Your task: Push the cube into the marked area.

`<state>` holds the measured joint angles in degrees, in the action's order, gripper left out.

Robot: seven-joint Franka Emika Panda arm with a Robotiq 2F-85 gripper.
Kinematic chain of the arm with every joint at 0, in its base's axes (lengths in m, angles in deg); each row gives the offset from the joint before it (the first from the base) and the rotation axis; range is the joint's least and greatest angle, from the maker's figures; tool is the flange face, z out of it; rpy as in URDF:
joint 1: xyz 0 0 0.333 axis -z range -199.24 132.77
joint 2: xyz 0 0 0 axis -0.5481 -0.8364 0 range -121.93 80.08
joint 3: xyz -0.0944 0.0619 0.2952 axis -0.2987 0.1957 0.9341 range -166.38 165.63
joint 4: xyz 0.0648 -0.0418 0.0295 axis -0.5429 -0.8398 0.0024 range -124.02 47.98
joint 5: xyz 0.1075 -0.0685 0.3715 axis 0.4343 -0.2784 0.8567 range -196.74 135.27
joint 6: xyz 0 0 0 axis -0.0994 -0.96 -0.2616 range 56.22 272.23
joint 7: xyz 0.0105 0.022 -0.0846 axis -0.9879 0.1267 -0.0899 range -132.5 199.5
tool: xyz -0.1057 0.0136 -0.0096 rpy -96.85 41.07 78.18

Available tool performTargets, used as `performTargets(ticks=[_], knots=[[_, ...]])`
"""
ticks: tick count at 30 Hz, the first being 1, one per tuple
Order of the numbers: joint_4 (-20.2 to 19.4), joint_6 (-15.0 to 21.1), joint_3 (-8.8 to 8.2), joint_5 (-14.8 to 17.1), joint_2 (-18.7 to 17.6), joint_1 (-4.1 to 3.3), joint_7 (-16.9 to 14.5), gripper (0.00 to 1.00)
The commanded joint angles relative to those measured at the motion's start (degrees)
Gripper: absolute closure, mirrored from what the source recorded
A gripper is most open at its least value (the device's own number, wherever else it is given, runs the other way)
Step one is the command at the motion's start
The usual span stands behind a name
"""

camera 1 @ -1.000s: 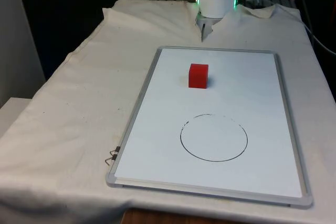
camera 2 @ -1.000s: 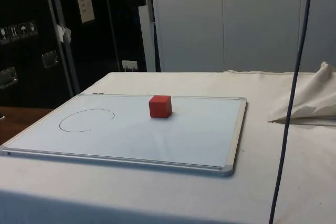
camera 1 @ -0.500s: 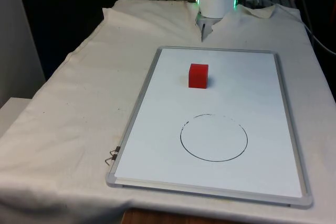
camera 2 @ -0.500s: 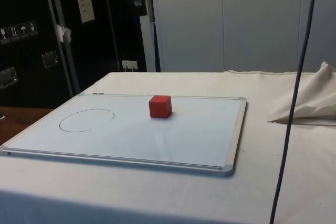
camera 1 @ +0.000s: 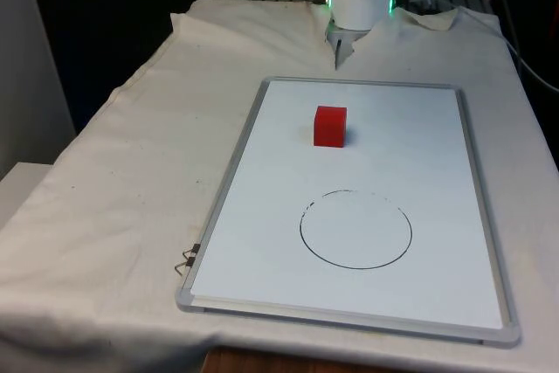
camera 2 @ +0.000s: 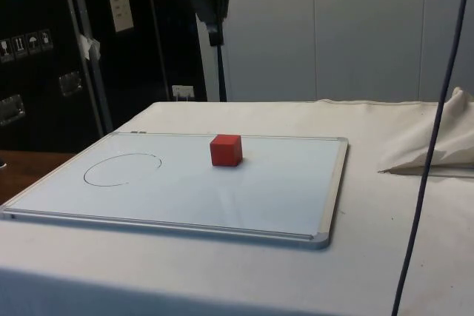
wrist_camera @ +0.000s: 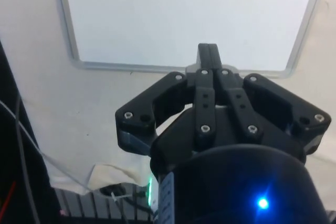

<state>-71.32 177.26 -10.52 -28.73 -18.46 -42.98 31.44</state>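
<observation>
Big picture first: your worktop is draped in a white cloth, and lying flat on it is a whiteboard with a grey frame. Toward the board's near end in the front view there's a hand-drawn circle, that's your marked area. The red cube sits on the board between the circle and the robot's end, well apart from the line, nothing touching it.

The gripper hangs high above the cube, and from the wrist view the jaws look pressed together, holding nothing. That suits a push, honestly.

So here's how I'd play it: bring the gripper down behind the cube, on the side away from the circle, low enough to meet the cube's face near its middle. Line cube and circle centre up before contact, then go slow and straight. Hit it off-centre and it'll probably spin and drift off line.
</observation>
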Motion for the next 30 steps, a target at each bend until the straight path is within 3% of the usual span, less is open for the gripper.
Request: performTargets(ticks=[1,10,18,30], knots=[[-1.9,1.9,-0.06,-0.2,0.7,0.06,0.2,1.0],[-7.3,6.4,-0.92,-0.1,0.9,0.46,-0.9,1.0],[-9.9,9.5,-1.38,0.2,-0.1,0.57,-1.7,1.0],[-11.8,15.2,-0.92,0.7,-5.0,0.46,-1.8,1.0]])
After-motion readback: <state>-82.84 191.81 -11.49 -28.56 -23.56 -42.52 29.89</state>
